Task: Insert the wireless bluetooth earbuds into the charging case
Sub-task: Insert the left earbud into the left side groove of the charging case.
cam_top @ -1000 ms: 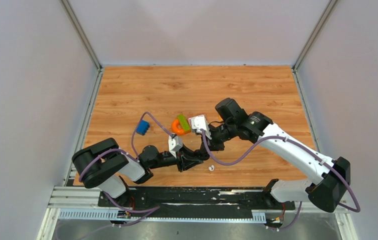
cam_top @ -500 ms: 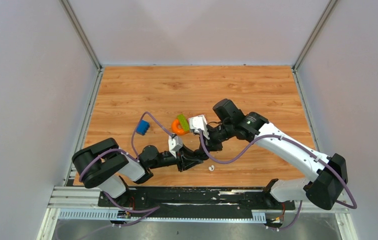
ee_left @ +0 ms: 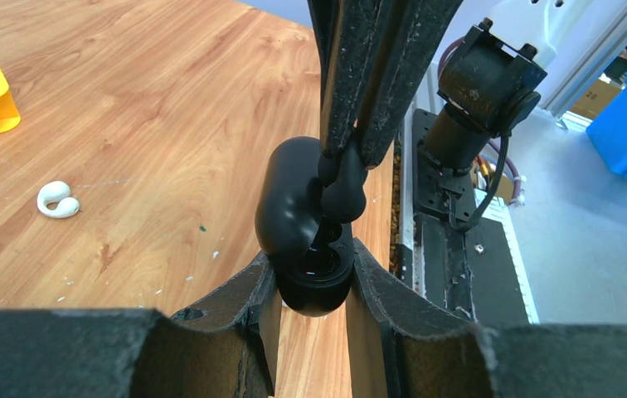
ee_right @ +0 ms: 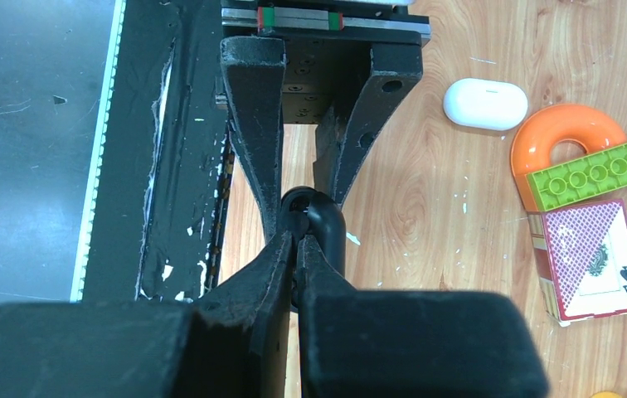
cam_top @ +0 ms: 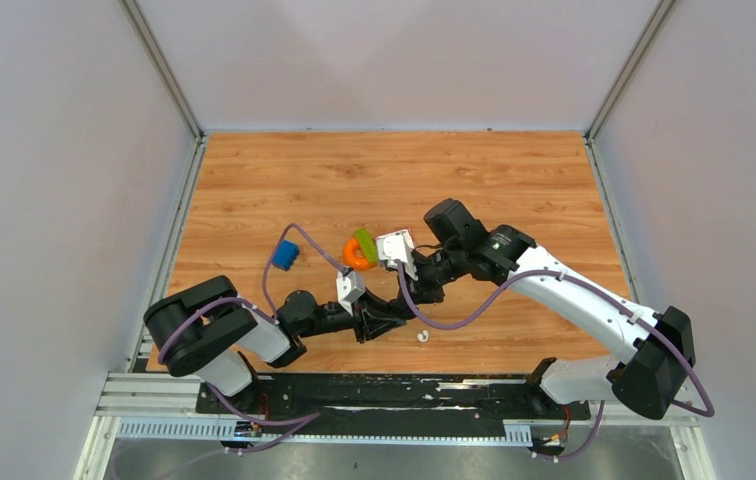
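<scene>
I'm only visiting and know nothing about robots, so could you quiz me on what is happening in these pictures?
1. True or false: the left gripper holds the black charging case.
2. What does the right gripper pinch?
A) a black earbud
B) the orange ring
C) the green brick
3. What colour is the loose earbud lying on the table?

Key: 1 true; 2 A; 3 white.
</scene>
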